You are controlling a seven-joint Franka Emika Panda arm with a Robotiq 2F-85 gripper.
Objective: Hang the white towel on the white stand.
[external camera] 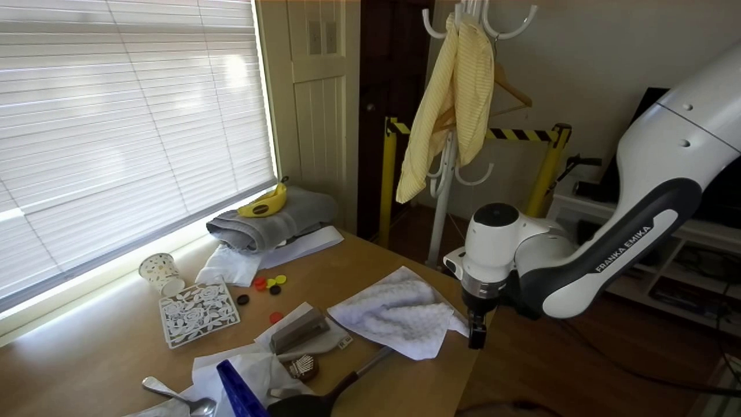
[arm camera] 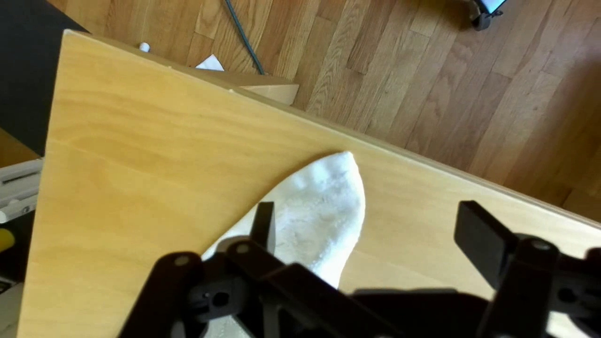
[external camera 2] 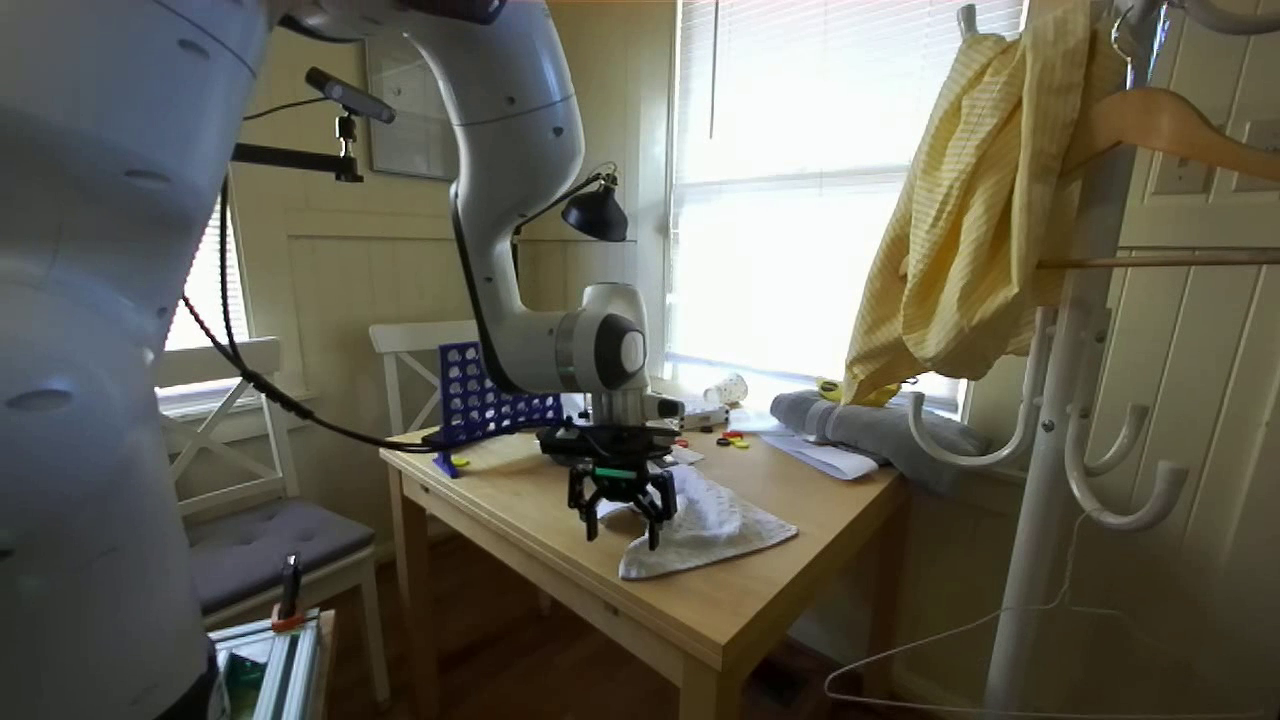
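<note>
Claw (external camera 2: 622, 535) spread wide, nothing held btwn its fingers (arm camera: 483, 234); it looks to hang over one end of the white towel (external camera: 393, 313), which lies rumpled on the table (arm camera: 141, 117) nr the edge. Exact ht above cloth: can't tell.

Key relation: in the wrist view a pointed end of cloth shows btwn the fingers, its tip approx mid-gap, but the body sits toward the L finger of that view, which overlaps the cloth's side; R finger shows against wood only. Long axis, as far as that view goes, runs from tip down-L beneath the claw, i.e. slantwise to the closing line, not square. I'd prob nudge L in that view pre-descent so both fingers straddle cloth.

Edges: table edge runs just beyond the tip, w/ floor (arm camera: 399, 94) past it, so overshoot that way = I pinch air. In an exterior view a utensil (external camera: 344, 387) has its handle meeting the cloth's edge; can't tell if it's under, poss. snag. Most room, I reckon, is up & out over the floor.

White stand (external camera 2: 1022, 590) is well apart, off past the table's end; yellow cloth (external camera: 472, 87) & wooden hanger (external camera 2: 1160, 118) crowd its top, so lower hooks (external camera 2: 965, 458) might be the easier tgt.
</note>
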